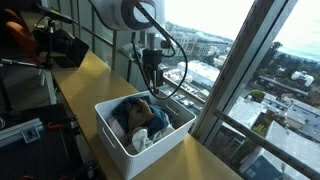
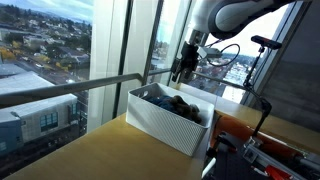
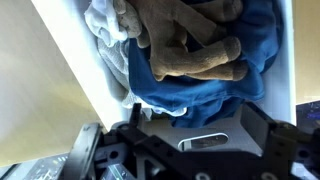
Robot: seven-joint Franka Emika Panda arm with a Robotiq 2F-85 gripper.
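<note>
**Foreground.** A white bin (image 1: pixel 115 140) stands on a wooden table (image 1: pixel 85 68) and shows in both exterior views. It holds several things, among them:
- a crumpled blue cloth (image 1: pixel 122 112);
- a brown plush toy (image 1: pixel 145 108) lying on top of that cloth;
- a white cloth (image 1: pixel 140 142) at the near corner.

The wrist view looks down on the same load. There the toy rests on the blue cloth, and the white cloth is bunched against one wall.

**Middle ground.** The gripper (image 1: pixel 151 82) hangs over the bin's far rim, fingers pointing down. It is above the toy and, as far as the views show, apart from it. The jaws stand fully open, and nothing is seen in their hold.

**Background.** A window (image 1: pixel 240 60) runs along the table's edge, with a city (image 1: pixel 290 110) far below.
</note>
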